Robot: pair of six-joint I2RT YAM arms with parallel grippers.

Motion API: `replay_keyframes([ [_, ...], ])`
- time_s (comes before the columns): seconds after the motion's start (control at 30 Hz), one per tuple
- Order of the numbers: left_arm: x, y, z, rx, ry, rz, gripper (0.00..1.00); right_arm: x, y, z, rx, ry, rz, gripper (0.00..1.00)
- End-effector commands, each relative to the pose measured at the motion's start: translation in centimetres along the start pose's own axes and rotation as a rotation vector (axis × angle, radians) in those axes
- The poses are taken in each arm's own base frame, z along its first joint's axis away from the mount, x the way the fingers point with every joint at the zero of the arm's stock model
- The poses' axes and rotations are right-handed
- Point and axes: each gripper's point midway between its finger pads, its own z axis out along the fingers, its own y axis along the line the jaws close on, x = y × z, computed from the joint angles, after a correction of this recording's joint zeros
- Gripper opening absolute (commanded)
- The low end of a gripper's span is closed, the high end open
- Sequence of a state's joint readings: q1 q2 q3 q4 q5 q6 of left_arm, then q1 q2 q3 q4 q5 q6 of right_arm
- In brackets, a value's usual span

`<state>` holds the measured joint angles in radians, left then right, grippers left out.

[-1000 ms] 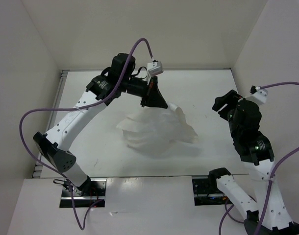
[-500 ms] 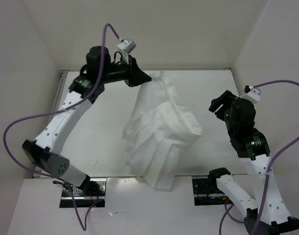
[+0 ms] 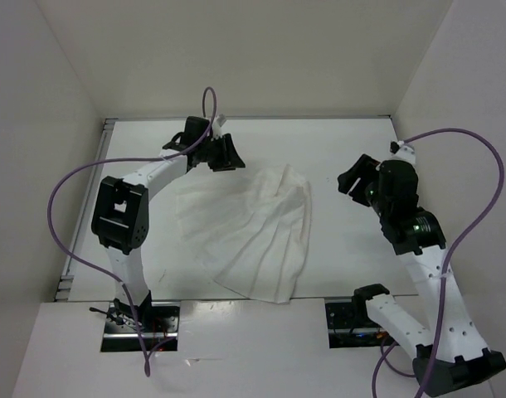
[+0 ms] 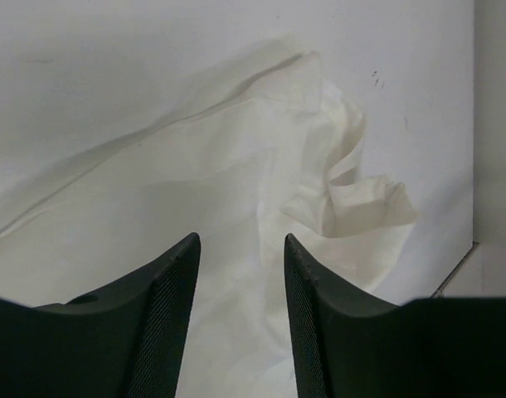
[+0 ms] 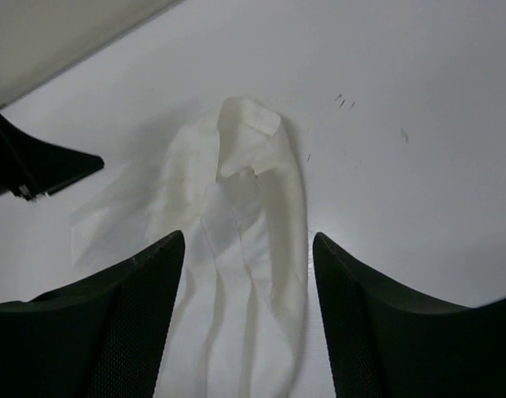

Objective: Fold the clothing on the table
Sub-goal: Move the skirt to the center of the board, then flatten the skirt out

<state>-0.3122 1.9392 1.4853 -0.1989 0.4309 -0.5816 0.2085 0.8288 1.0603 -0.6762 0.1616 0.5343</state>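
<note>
Looking light and floppy, the thin white pleated garment [image 3: 249,228] wanted pinching at a corner; left gripper [image 3: 226,155] and right gripper [image 3: 353,177] gaped empty.

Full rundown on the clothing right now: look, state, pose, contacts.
The clothing is thin white pleated fabric, roughly fan-shaped, lying spread mostly flat on the table. Its pleats run from the far right corner toward the near hem, which reaches the table's near edge. One corner is crumpled and turned over. The left gripper hangs open just beyond its far left edge, with nothing between the fingers. The right gripper is open, off to its right and clear of it.
</note>
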Motion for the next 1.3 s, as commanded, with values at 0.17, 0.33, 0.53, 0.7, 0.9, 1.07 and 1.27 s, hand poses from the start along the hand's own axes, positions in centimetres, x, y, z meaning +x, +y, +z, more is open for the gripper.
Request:
replay_keyframes([
  [0.17,2.8,-3.7,-1.6,0.154,0.041,0.035,0.53,8.3,-0.1,4.7,-0.033,0.351,-0.041,0.62],
  [0.33,5.0,-4.0,-1.9,0.181,0.089,0.030,0.53,10.4,-0.1,8.7,-0.030,0.478,-0.162,0.52],
  [0.53,4.9,-4.5,-2.9,0.180,0.090,0.060,0.53,12.7,0.9,12.8,-0.102,0.547,-0.188,0.44],
  [0.7,4.4,-4.0,-3.6,0.171,0.075,0.060,0.53,15.3,1.7,14.2,-0.175,0.641,-0.158,0.44],
  [0.9,4.4,-3.2,-4.1,0.161,0.064,0.049,0.54,17.0,1.7,15.2,-0.207,0.698,-0.131,0.46],
  [1.07,4.5,-3.3,-4.3,0.163,0.060,0.052,0.54,18.1,1.3,16.6,-0.225,0.740,-0.097,0.40],
  [1.27,4.3,-3.6,-5.4,0.174,0.026,0.057,0.54,17.7,1.9,17.2,-0.307,0.743,-0.037,0.23],
])
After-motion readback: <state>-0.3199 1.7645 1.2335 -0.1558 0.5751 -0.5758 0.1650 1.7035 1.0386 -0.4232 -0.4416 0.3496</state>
